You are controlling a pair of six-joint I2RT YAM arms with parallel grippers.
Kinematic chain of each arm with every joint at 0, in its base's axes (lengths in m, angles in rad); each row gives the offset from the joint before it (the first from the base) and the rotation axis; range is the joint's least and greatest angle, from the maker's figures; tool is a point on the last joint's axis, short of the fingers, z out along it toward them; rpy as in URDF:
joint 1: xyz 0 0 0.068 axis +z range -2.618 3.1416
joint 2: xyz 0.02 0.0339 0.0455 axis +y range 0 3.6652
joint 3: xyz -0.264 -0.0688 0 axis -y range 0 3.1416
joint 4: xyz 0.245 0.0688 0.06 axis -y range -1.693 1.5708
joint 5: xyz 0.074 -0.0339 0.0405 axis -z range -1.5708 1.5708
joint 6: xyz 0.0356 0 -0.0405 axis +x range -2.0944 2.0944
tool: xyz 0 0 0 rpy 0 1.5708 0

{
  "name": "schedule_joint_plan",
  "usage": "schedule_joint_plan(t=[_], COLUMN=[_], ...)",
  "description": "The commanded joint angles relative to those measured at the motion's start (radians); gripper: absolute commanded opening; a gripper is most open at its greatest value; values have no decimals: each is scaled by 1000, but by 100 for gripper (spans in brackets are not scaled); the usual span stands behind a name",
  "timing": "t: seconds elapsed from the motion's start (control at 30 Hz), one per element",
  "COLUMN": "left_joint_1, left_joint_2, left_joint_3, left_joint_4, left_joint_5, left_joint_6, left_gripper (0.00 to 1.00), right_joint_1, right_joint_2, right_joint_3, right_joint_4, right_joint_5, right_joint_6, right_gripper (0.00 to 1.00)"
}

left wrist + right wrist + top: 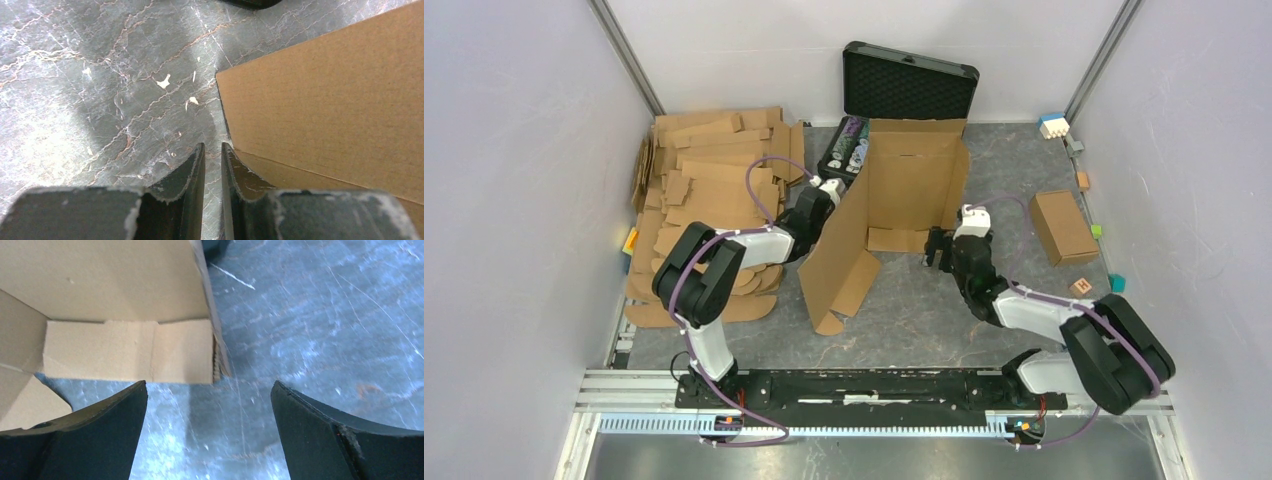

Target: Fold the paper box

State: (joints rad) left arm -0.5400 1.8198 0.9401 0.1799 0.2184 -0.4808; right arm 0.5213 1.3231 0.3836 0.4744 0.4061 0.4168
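Observation:
The paper box point(909, 180) stands half-formed in the middle of the table, with its back wall upright and a long left panel point(839, 255) swung out toward the front. My left gripper point(826, 188) is outside that left panel, low over the table. In the left wrist view the left gripper point(213, 147) has only a narrow gap between its fingers, with bare table showing through. The cardboard point(325, 100) lies just right of its right finger. My right gripper point(937, 250) hovers in front of the box's right corner. Its fingers are wide open and empty point(209, 387), just short of the box's bottom flap point(125, 347).
An open black case point(909, 85) stands behind the box, with its filled lower half partly hidden by the box. A pile of flat cardboard sheets point(709, 190) fills the left side. A smaller brown box point(1062, 225) and coloured blocks point(1054, 125) lie at the right.

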Motion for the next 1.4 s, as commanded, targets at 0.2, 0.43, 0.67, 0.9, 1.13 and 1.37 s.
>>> schedule_joint_plan(t=[0.2, 0.43, 0.67, 0.9, 1.13, 1.37], left_joint_1=[-2, -2, -2, -2, -2, -3], left_joint_2=[-46, -63, -67, -65, -54, -54], left_joint_3=[25, 19, 16, 14, 17, 14], left_joint_4=[14, 12, 14, 20, 27, 39], left_joint_5=[-10, -18, -9, 0, 15, 27], left_joint_6=[39, 45, 44, 39, 33, 30], left_gripper=[25, 25, 25, 25, 25, 25], right_joint_1=[9, 119, 158, 158, 158, 167], right_joint_2=[-219, -6, 265, 436, 500, 558], right_joint_3=[-203, -39, 188, 344, 403, 421], right_joint_4=[105, 178, 182, 130, 89, 41], right_joint_5=[-176, -187, -127, -88, -50, -45], right_joint_6=[33, 36, -30, -25, -27, -2], right_gripper=[54, 0, 0, 0, 0, 0])
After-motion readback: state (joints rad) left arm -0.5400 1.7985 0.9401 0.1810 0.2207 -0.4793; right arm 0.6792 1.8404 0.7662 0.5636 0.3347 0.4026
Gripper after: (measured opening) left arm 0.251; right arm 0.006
